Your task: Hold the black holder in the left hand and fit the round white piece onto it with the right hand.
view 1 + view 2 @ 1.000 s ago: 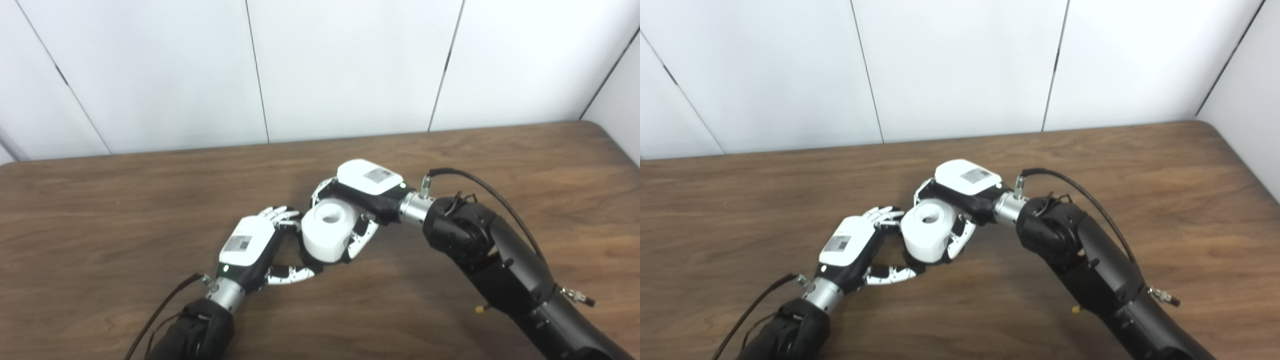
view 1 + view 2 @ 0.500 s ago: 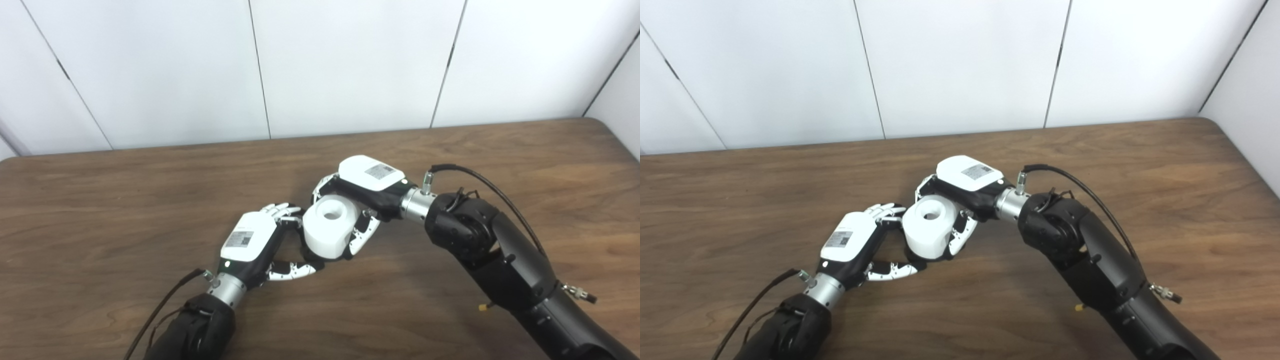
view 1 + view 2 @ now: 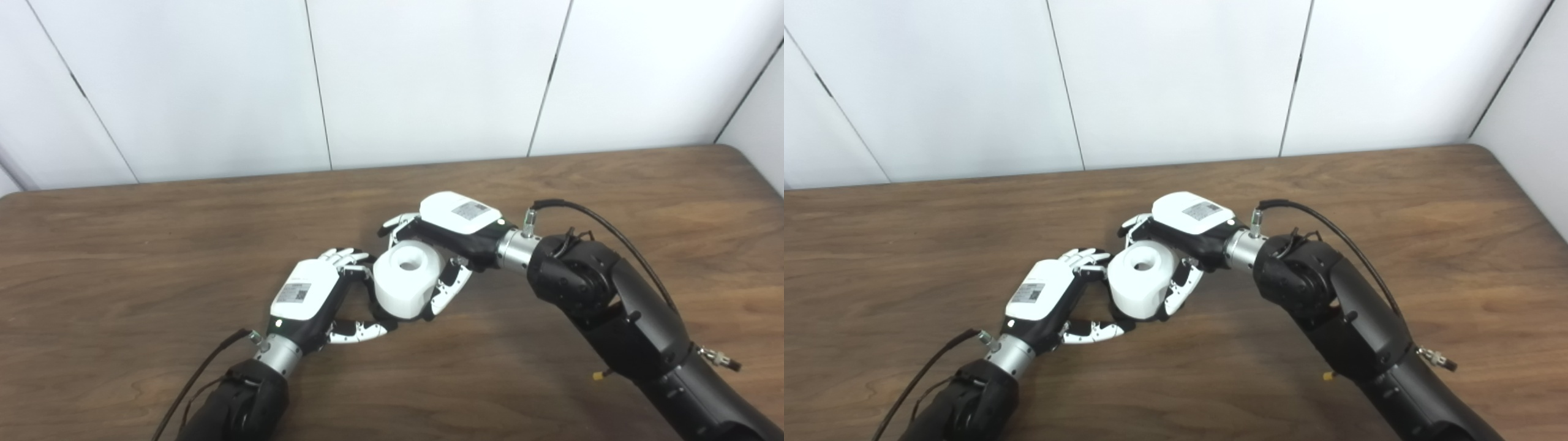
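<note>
Sitting between the two hands, near the middle of the table [image 3: 122,245]:
White piece [image 3: 407,278]: it is standing with its round hole facing up, a short drum, tilted a little toward the left hand.
Holder: it is showing only as a dark sliver under the white piece's lower edge; whether the two are fully seated is not clear.
Left hand [image 3: 312,300]: it is curling around the near left side of the white piece, fingers behind it at the top, thumb [image 3: 358,332] lying along the table below it; it is holding something dark there, but the grasp itself is hidden.
Right hand [image 3: 450,229]: it is reaching in from the far right, palm down over the white piece, fingers [image 3: 395,222] spreading a little beyond the piece's far edge and thumb [image 3: 450,288] lying against its right side; whether it is still gripping is unclear.
Labels: each hand's white back is carrying a small grey sticker with a square code, too small to read.
Wall [image 3: 429,79]: white panels are rising behind the table.
</note>
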`<control>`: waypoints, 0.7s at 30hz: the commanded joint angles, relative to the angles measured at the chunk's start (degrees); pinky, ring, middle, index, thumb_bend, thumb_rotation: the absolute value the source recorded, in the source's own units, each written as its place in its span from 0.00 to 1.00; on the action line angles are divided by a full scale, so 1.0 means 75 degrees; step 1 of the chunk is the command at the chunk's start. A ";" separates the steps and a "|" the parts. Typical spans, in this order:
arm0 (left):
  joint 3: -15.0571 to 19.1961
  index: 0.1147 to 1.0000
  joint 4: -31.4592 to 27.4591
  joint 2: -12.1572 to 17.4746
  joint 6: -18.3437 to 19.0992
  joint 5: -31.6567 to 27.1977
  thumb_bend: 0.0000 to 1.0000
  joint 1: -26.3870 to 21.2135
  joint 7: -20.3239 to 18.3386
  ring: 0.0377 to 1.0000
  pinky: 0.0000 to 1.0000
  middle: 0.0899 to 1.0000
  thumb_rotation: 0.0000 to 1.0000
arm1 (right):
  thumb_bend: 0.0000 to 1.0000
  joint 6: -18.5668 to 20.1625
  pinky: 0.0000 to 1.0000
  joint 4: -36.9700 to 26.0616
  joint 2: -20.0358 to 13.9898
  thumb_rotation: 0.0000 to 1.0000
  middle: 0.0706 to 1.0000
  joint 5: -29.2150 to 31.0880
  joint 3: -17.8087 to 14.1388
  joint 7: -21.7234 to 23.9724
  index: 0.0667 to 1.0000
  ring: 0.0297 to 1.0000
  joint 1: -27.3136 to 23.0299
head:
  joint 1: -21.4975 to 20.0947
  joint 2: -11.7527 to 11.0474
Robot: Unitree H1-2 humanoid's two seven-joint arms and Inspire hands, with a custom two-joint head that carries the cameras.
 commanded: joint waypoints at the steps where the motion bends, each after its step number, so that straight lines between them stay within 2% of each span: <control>1: -0.0327 0.42 0.0282 0.0023 0.0279 0.0269 0.52 0.0304 -0.0825 0.88 0.91 0.81 0.06 | 0.90 -0.0065 0.57 -0.0069 -0.0141 0.19 0.83 -0.0108 -0.0035 0.0028 1.00 0.71 -0.0122 | -0.0011 0.0001; 8: -0.0316 0.42 0.0383 0.0037 0.0149 0.0247 0.52 0.0299 -0.0666 0.87 0.90 0.80 0.06 | 0.90 -0.0012 0.58 -0.0085 -0.0066 0.18 0.83 -0.0160 -0.0057 -0.0054 1.00 0.72 -0.0127 | 0.0003 0.0028; 15: -0.0341 0.42 0.0301 0.0069 0.0251 0.0300 0.52 0.0303 -0.0799 0.88 0.90 0.81 0.06 | 0.90 -0.0031 0.55 -0.0108 -0.0057 0.18 0.81 -0.0095 -0.0099 -0.0142 1.00 0.70 -0.0121 | -0.0010 0.0048; 18: -0.0337 0.42 0.0291 0.0072 0.0231 0.0281 0.52 0.0308 -0.0789 0.87 0.90 0.80 0.06 | 0.90 0.0063 0.56 -0.0195 -0.0064 0.18 0.82 0.0049 -0.0164 -0.0060 1.00 0.70 -0.0150 | -0.0004 0.0053; 21: -0.0333 0.42 0.0313 0.0060 0.0226 0.0272 0.52 0.0302 -0.0773 0.87 0.90 0.80 0.06 | 0.91 0.0334 0.61 -0.0402 -0.0110 0.19 0.84 0.0221 -0.0250 0.0244 1.00 0.75 -0.0279 | -0.0004 0.0053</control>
